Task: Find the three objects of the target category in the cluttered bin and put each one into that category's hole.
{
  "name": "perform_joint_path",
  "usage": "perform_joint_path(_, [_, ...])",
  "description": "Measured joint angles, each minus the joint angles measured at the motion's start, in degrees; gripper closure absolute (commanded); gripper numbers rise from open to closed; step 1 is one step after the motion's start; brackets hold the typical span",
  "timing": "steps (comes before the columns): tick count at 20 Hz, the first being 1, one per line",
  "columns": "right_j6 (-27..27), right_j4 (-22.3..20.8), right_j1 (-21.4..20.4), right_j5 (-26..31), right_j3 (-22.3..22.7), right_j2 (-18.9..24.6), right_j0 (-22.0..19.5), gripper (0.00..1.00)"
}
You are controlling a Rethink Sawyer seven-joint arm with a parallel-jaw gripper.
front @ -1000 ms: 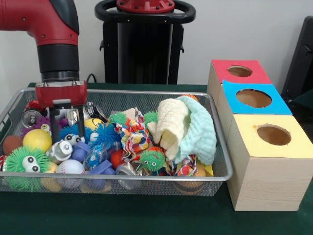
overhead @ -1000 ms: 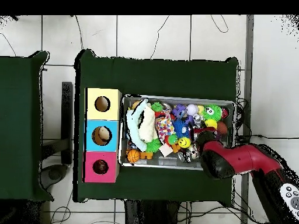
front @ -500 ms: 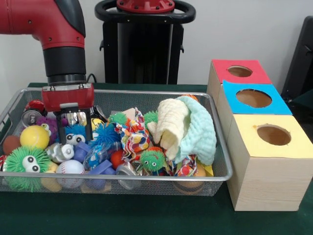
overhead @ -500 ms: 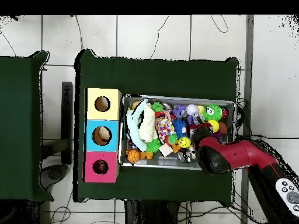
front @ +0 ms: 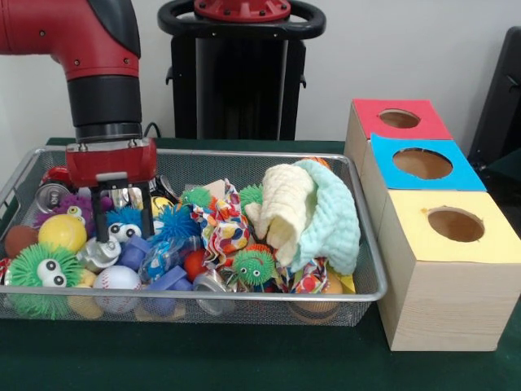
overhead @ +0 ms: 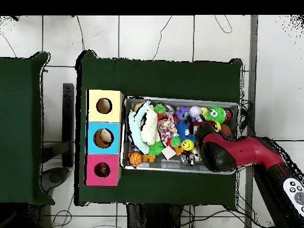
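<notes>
**Gripper dips among the toys at the bin's end**

Gripper [front: 122,230] fingers stood apart, straddling a blue fuzzy toy with googly eyes [front: 124,226] in the silver wire-mesh bin [front: 370,277]; nothing was clamped between them. Half a second earlier the red wrist plate sat a little further toward the boxes and slightly higher; a second earlier it sat further the other way, lower in the clutter. So the arm had been shifting sideways over the same patch, which I read as searching or lining up, not carrying.

Beside one finger lay a small silver canister with a white top [front: 99,251], touching a yellow ball [front: 61,232]; just below the fingertips were a white baseball [front: 118,278] and a green fuzzy toy with eyes [front: 39,273]. On the fingers' other side lay a patterned cloth [front: 221,230] and a cream-and-mint knitted towel [front: 313,216].

Red, blue and yellow-topped wooden boxes [front: 423,167] with round holes stood well apart from the tool, past the bin's other end. In the overhead view the blue-topped box's hole [overhead: 104,138] showed something pale inside; the others looked dark. Which category was being hunted could not be told.
</notes>
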Motion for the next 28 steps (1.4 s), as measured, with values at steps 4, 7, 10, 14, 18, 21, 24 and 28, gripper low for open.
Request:
perform_joint_path(4, [0.0,1.1,0.0,1.6,-0.4,1.1,-0.8,0.0])
perform_joint_path(7, [0.0,1.9,-0.2,3.1,-0.8,2.0,-1.1,0.0])
perform_joint_path(10, [0.0,2.1,-0.4,3.6,-1.1,2.7,-1.1,0.0])
perform_joint_path(14, [0.0,2.1,-0.3,3.6,-1.7,3.0,-1.1,0.0])
perform_joint_path(18, [0.0,1.9,0.6,3.6,-3.1,3.0,-1.1,0.0])
perform_joint_path(21, [0.0,1.8,1.5,3.6,-4.0,3.1,-1.1,0.0])
perform_joint_path(24, [0.0,1.7,2.9,3.6,-5.2,3.3,-1.2,0.0])
perform_joint_path(28, [0.0,1.3,4.2,3.6,-6.4,3.4,-1.3,0.0])
